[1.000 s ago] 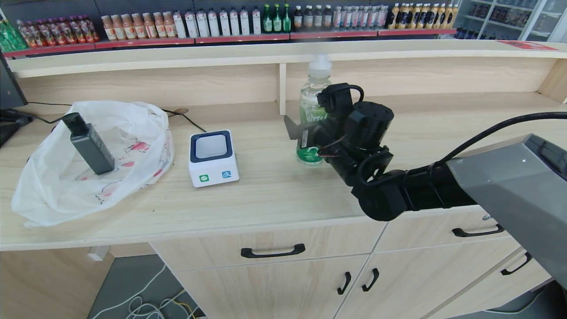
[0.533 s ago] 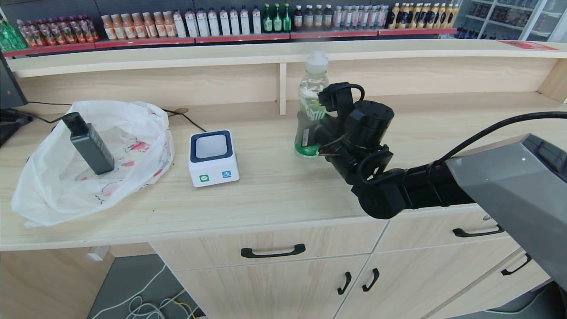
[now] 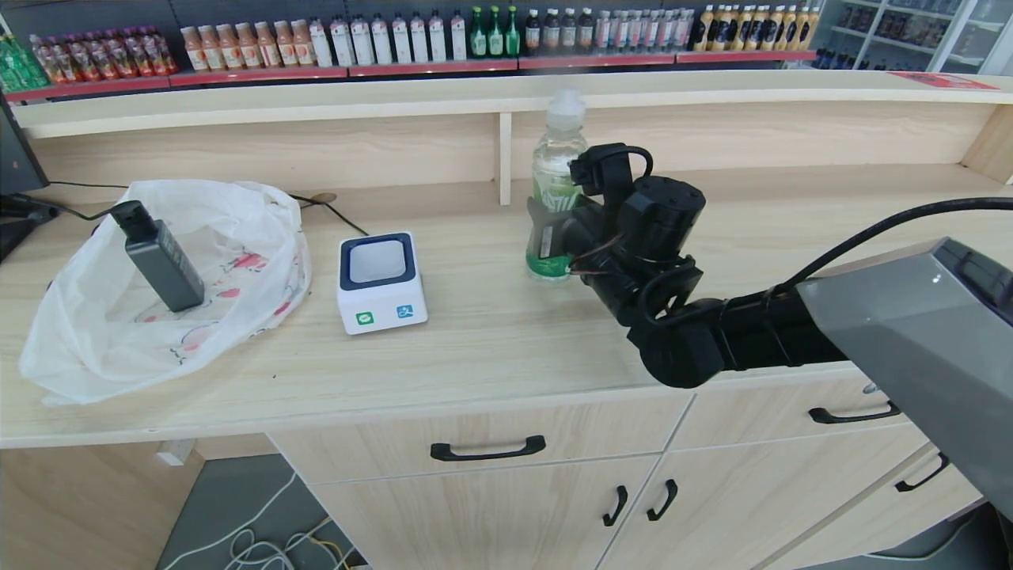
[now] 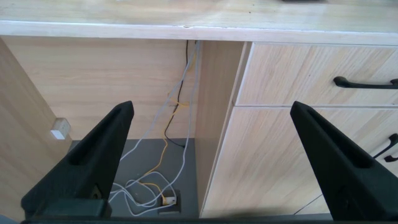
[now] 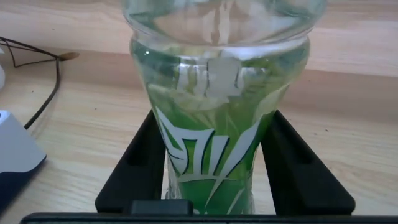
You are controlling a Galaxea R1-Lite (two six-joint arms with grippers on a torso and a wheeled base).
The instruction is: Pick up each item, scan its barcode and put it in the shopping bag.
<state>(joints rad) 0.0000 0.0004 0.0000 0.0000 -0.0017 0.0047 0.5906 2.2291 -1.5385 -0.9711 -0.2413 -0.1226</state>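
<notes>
Pale wood runs across the head view: the counter [image 3: 475, 348] carries the white shopping bag [image 3: 261, 237] on my left, with a dark grey container [image 3: 162, 261] leaning inside it. The white scanner [image 3: 380, 281] sits just beside the bag. Further toward my right, the clear bottle [image 3: 556, 170] of green drink, capped in white, stands upright in my right gripper [image 3: 548, 237], whose jaws are closed around its lower half. Whether its base touches the counter I cannot tell. From the left wrist view, my left gripper [image 4: 211, 162] hangs below the counter's edge, facing the cabinet [image 4: 124, 81], its two dark fingers [image 4: 84, 165] spread wide. A black drawer handle [image 4: 365, 82] and loose cables [image 4: 155, 183] on the floor lie beyond. From the right wrist view, the bottle [image 5: 217, 124] sits squarely between my black fingers [image 5: 134, 168], one pressed against each side of its green label. A corner of the scanner [image 5: 15, 165] and a thin black cord [image 5: 43, 81] lie on the wood off to one side.
</notes>
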